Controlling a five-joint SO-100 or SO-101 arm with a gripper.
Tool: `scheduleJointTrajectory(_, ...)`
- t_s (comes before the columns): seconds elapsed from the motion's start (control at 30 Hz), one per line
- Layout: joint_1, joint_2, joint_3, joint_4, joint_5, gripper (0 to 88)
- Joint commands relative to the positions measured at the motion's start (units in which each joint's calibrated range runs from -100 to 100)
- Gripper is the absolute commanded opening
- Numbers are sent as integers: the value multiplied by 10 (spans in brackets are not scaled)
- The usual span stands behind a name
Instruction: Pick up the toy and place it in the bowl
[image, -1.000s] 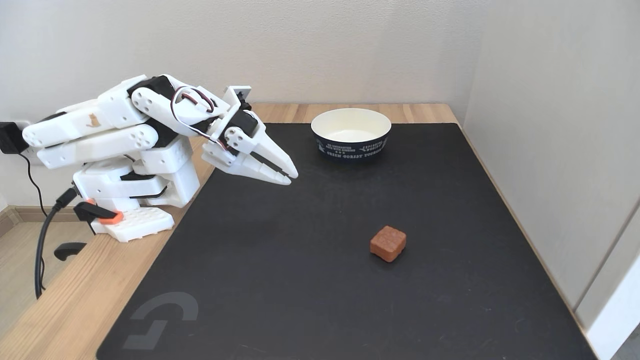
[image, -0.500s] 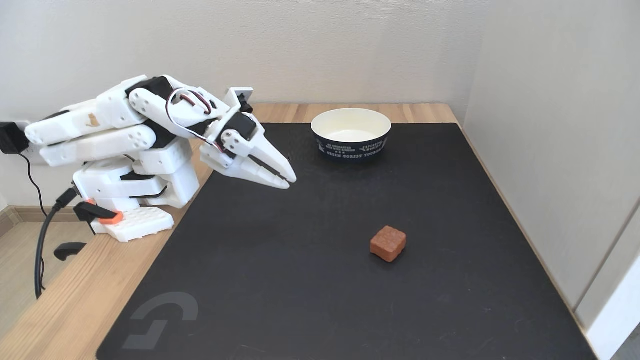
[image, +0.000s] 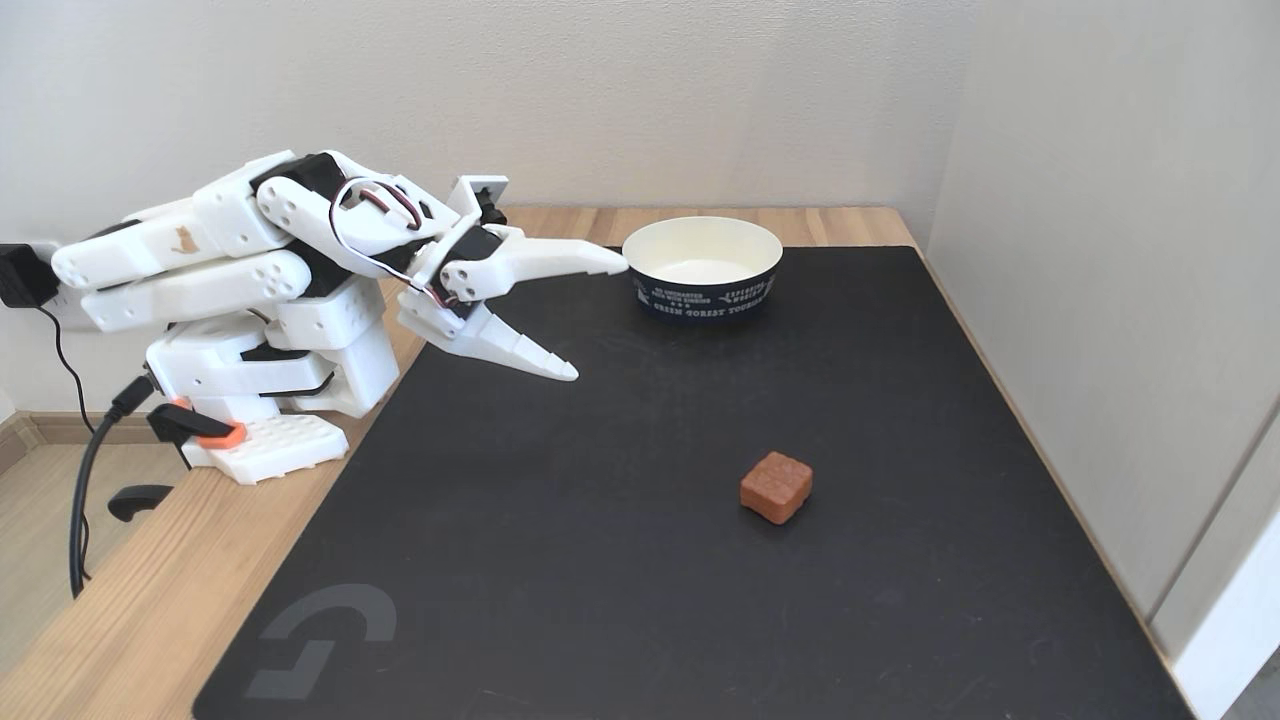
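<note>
One black mat (image: 640, 560) covers most of my wooden counter (image: 120, 620), tucked into a pale-walled corner. Jaws on the gripper (image: 600, 318) are spread wide, holding nothing, upper tip near the bowl (image: 702, 268). Toy (image: 776, 487) sits mid-mat, well apart.

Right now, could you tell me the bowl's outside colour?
Dark navy with white lettering on the round paper bowl, fixed view.

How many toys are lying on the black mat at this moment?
1. The toy lies on the black mat right of centre in the fixed view, nearer the camera than the bowl. The bowl looks empty, though its near wall hides part of the inside.
</note>
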Motion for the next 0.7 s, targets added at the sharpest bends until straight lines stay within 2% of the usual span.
scheduleJointTrajectory(0.0, 6, -8, 7, -1, -4, 459)
scheduleJointTrajectory(0.03, 7, -9, 6, -2, -15, 459)
scheduleJointTrajectory(0.07, 7, -7, -6, 2, -48, 457)
scheduleJointTrajectory(0.2, 7, 7, -41, 5, -72, 432)
scheduleJointTrajectory(0.33, 7, 120, -130, 6, -112, 435)
scheduleJointTrajectory(0.37, 8, 203, -188, 6, -137, 433)
scheduleJointTrajectory(0.5, 8, 404, -336, 6, -175, 431)
scheduleJointTrajectory(0.53, 7, 501, -411, 6, -186, 431)
scheduleJointTrajectory(0.67, 7, 681, -572, 16, -189, 431)
